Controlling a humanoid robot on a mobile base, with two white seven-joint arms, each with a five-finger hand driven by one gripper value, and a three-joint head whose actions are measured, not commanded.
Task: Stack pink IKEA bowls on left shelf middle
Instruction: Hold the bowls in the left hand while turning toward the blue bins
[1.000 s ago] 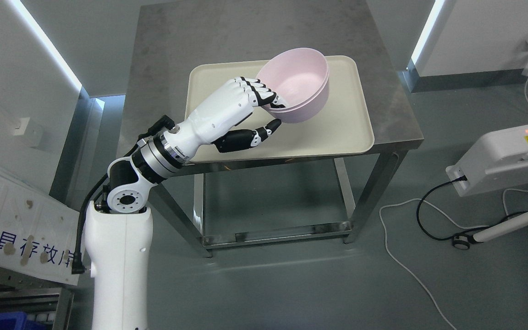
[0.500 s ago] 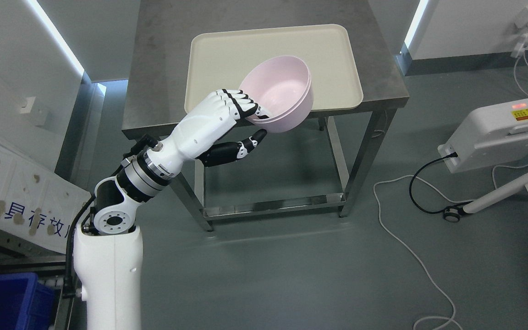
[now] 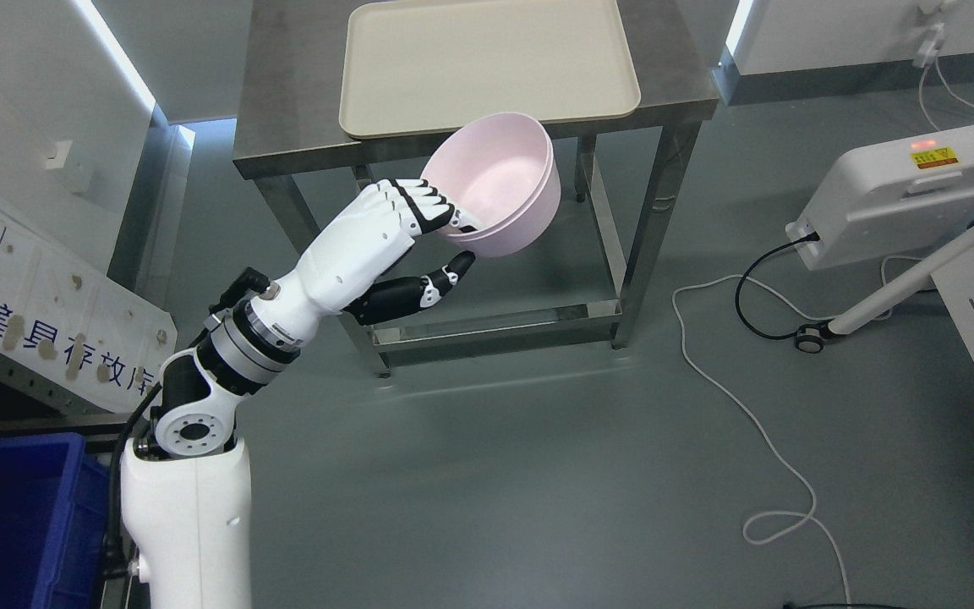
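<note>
Pink bowls, two nested one inside the other, hang in the air in my left robot hand, tilted so the open mouth faces up and toward me. My white fingers hook over the near rim into the inner bowl, and my black thumb presses against the underside, so the grip is closed on the stack. The bowls are clear of any surface, in front of the near edge of a steel bench and above its lower crossbars.

On the bench top lies a cream tray with nothing on it. My left arm rises from the lower left, white with a black and silver wrist. My right robot hand is not visible.

At the lower left corner sits a blue bin, with a white panel bearing blue characters above it. To the right stands a white machine with a yellow warning label, and black and white cables trail across the grey floor.
</note>
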